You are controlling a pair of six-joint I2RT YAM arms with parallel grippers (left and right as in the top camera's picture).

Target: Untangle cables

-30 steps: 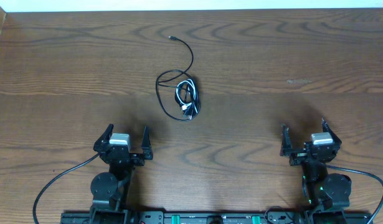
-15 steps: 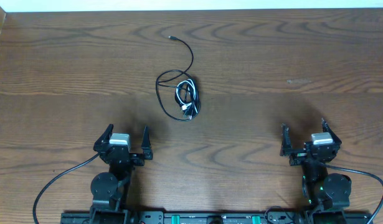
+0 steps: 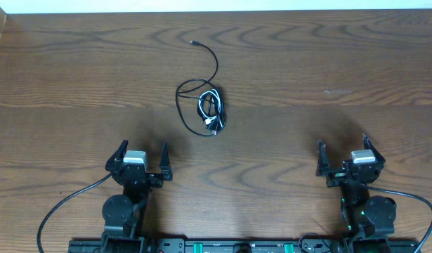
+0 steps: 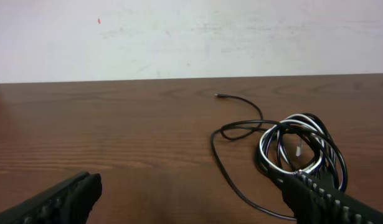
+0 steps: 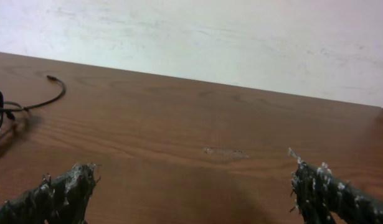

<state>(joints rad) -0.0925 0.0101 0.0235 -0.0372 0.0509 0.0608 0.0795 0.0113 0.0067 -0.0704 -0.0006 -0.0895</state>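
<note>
**Two black arms [image 3: 124, 207] on a black base rail [image 3: 230, 246].**
A pale grey block sits behind the left gripper [image 3: 142, 147] and the right gripper [image 3: 342, 144]. The fingers [image 4: 60, 199] are ribbed black, the right pair flecked white. Thick black wires [image 3: 61, 204] leave both bases.

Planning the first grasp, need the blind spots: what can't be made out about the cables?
- Overhead: how the white cord and black cord interlace; too small to tell.
- Left wrist: the coil's near edge is hidden behind the right-hand finger.
- Right wrist: the coil is mostly cut off by the left edge.
</note>
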